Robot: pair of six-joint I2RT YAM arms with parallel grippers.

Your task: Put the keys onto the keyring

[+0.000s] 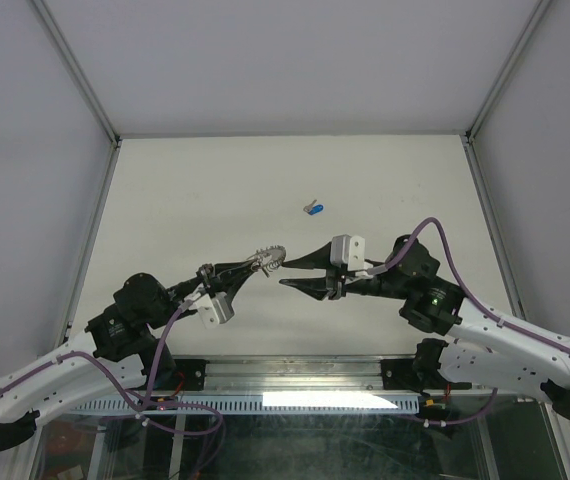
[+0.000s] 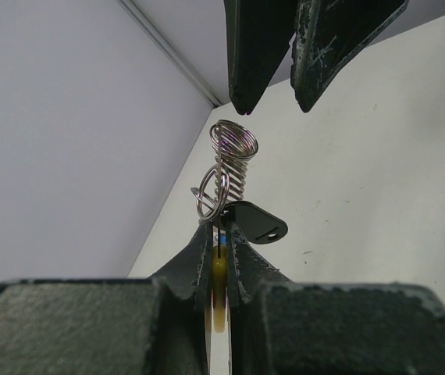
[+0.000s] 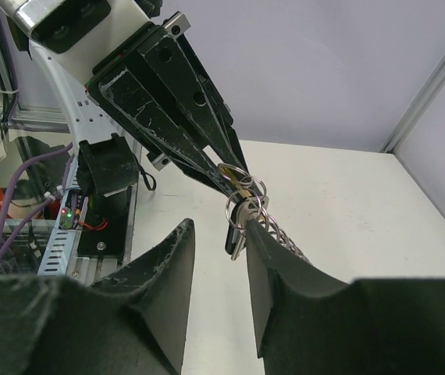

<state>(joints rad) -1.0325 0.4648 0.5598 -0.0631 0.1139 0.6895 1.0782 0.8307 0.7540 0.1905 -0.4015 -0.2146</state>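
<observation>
Pinching the keyring [image 2: 234, 156] tight, the L gripper [image 2: 221, 234] has both fingers shut on it, w/ a yellow bit [image 2: 219, 273] of the ring squeezed down in the thin gap. The ring looks like a shiny wire spring & it sticks out past the fingertips, up off the table [image 1: 215, 180]. A small round loop [image 2: 209, 195] sits on the spring, & a key w/ a dark head [image 2: 255, 223] hangs there too, just beside the L fingertips. The R gripper [image 3: 218, 226] is right across from it, tip to tip, very near. Its jaws are apart & nothing is squeezed in them. From the R wrist cam the hanging key is by the tip of one finger, but I can't tell if they touch. In the L wrist cam the R gripper's two dark fingers [image 2: 246, 55] poke in from the top, above the spring. From the top cam both arms meet over the middle of the table, nearer the front edge. The blue key [image 1: 314, 209] lies flat on the table by itself, farther back, well apart from both grippers & not on the ring.
</observation>
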